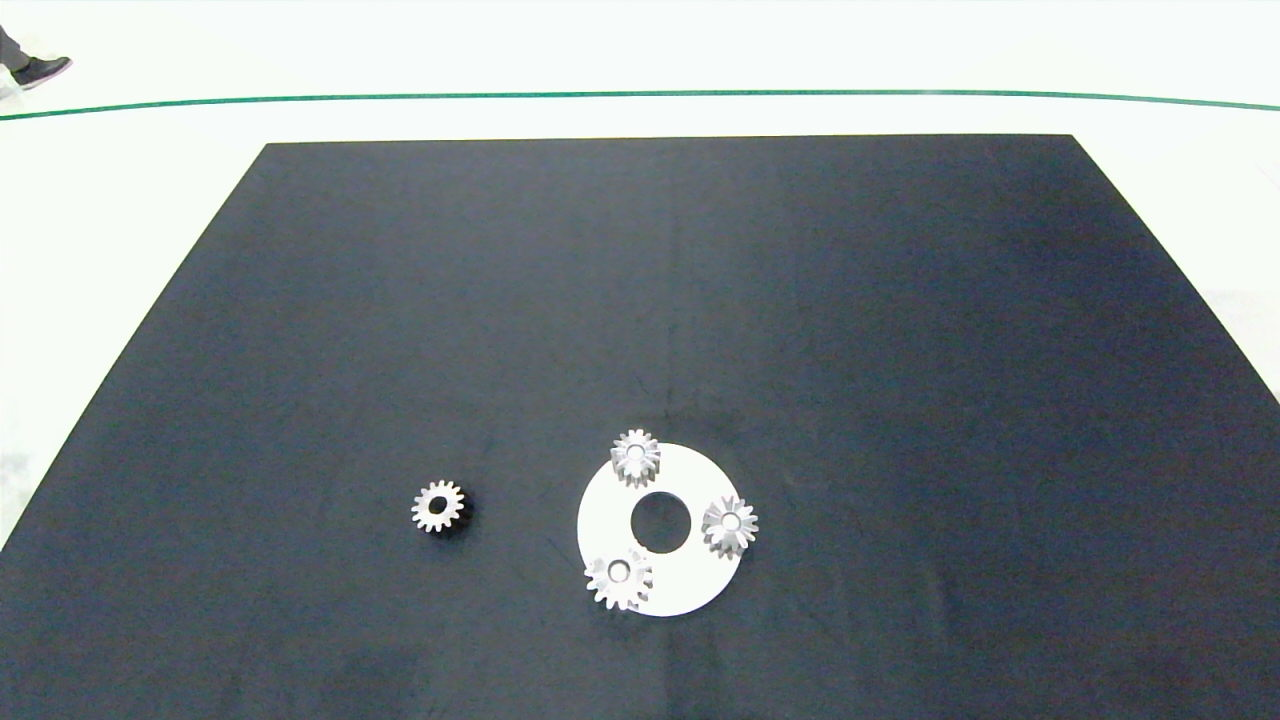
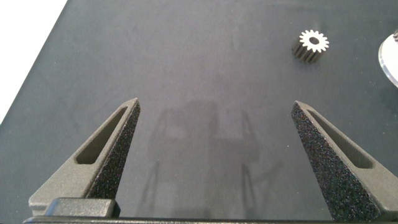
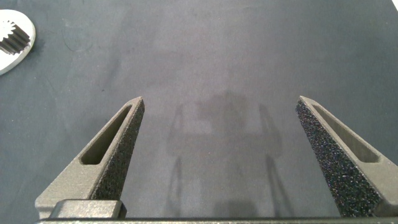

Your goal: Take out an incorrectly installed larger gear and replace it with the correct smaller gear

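Shoe (image 1: 40, 70): beyond the table, far left corner.
Smaller gear (image 1: 440, 506): alone on the dark mat (image 1: 400, 300), left of the disc, short blunt teeth.
White disc (image 1: 690, 585): flat ring carrying three silver gears.
Larger gear (image 1: 620, 578): on the disc's near left edge, long pointed teeth.
Left end effector (image 2: 214, 118): released, over bare mat.
Right end effector (image 3: 217, 115): released, over bare mat.

A dark mat (image 1: 640, 330) covers the table; beyond it, pale floor (image 1: 640, 50), a green line (image 1: 640, 95), and a shoe (image 1: 40, 70).
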You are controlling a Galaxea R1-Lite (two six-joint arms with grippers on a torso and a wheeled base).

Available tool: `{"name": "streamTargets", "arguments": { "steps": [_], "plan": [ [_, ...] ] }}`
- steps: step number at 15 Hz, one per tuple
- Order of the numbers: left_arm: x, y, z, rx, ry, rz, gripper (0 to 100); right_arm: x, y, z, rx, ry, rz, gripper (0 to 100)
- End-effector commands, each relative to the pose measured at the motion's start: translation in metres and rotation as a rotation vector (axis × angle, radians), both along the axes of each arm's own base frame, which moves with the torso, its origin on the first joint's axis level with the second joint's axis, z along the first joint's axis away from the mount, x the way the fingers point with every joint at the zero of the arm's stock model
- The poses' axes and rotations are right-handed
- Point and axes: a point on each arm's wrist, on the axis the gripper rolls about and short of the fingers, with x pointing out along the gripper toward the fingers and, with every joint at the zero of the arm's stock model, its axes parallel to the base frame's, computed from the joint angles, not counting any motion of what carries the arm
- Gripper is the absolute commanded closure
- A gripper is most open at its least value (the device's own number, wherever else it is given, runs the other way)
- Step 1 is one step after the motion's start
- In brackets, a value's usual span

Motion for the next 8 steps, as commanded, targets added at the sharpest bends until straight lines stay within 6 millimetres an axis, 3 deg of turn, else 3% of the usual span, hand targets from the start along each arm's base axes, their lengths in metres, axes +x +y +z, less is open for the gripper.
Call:
{"name": "streamTargets", "arguments": {
  "steps": [1, 5, 8],
  "plan": [
    [0.000, 0.000, 0.000, -0.001, 0.001, 0.000, 0, 0.000, 0.000, 0.000, 0.001, 0.002, 0.002, 0],
    [0.001, 0.000, 0.006, 0.002, 0.017, -0.002, 0, 0.000, 0.000, 0.001, -0.001, 0.010, -0.011, 0],
    [-0.003, 0.000, 0.060, 0.007, 0.103, -0.007, 0, 0.003, 0.000, 0.025, -0.009, 0.033, -0.011, 0]
  ]
}}
